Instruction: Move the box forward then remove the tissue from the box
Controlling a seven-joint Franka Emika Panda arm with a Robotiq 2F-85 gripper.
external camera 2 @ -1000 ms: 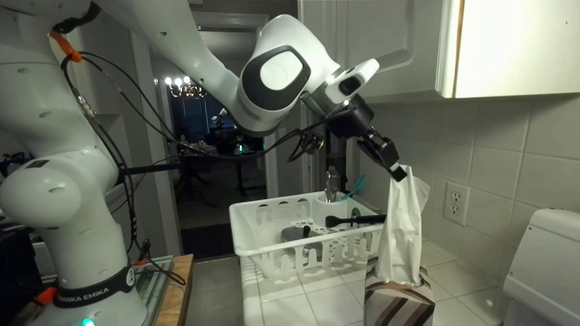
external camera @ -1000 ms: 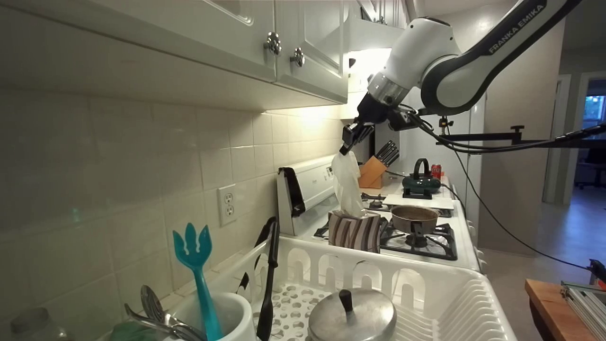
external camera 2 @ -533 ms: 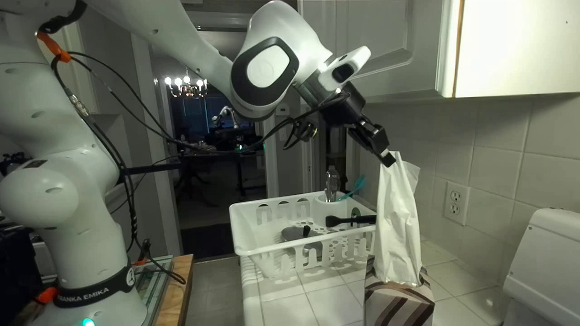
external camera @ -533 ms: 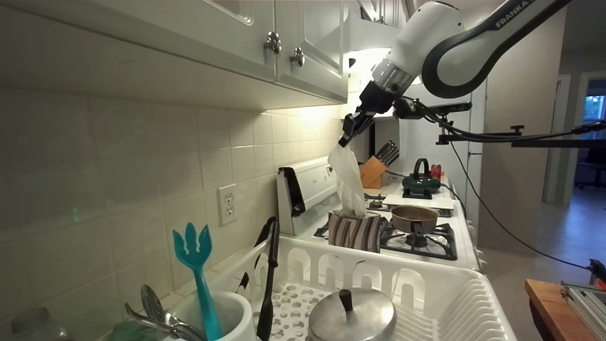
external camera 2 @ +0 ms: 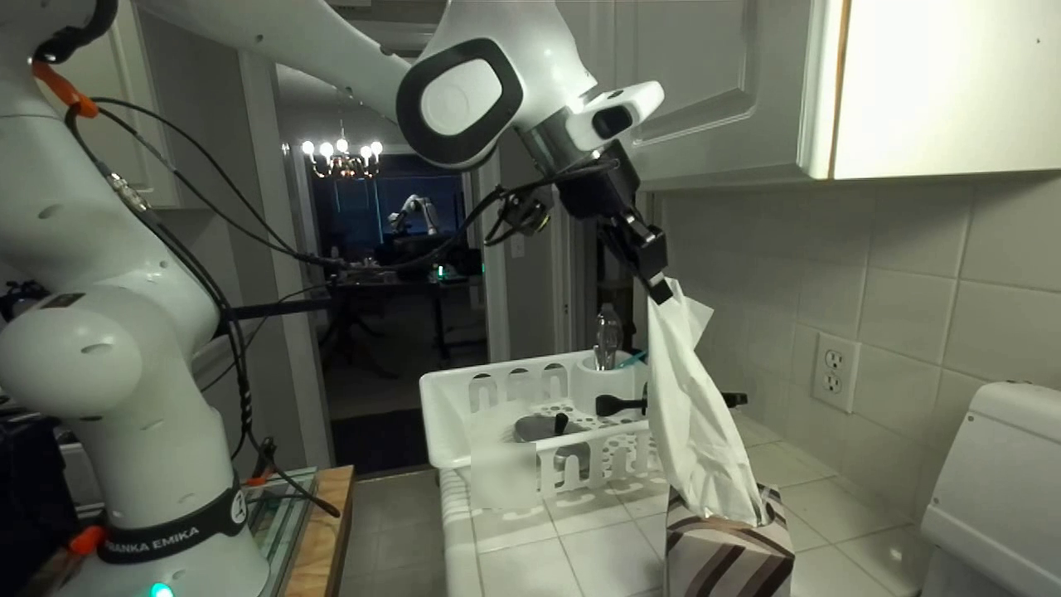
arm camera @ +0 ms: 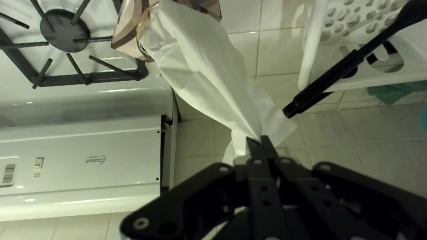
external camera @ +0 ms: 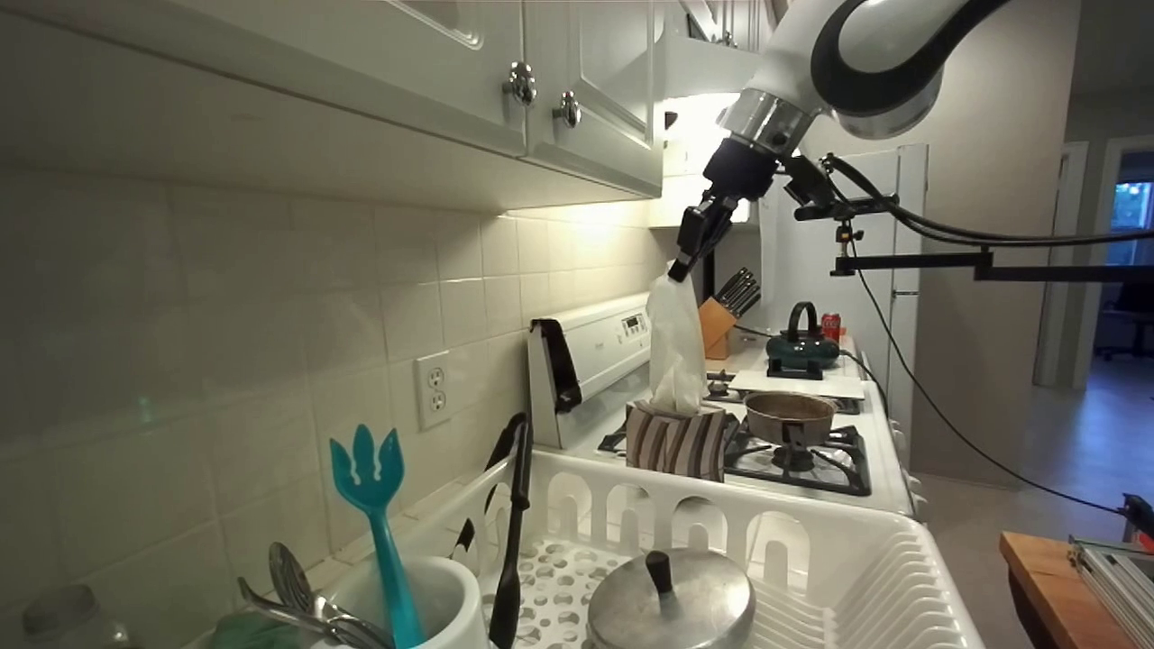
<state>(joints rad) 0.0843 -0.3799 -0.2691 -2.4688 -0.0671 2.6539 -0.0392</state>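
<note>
In an exterior view cam sits close to the rack [external camera: 838,532], facing along the wall [external camera: 288,397] to the stove [external camera: 599,347]. In an exterior view cam faces approx opposite way, over the nearby box [external camera 2: 729,555] to the rack, w/ arm [external camera 2: 166,365] at frame L. Wrist cam looks close-up along the fingers [arm camera: 258,173]; all 3 views share tissue [arm camera: 206,66], box & rack

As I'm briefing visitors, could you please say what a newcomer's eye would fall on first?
The white tissue probably draws it first, reaching from the striped tissue box to the fingers holding it. Next, in an exterior view's foreground, comes the turquoise fork in the white utensil cup.
</note>
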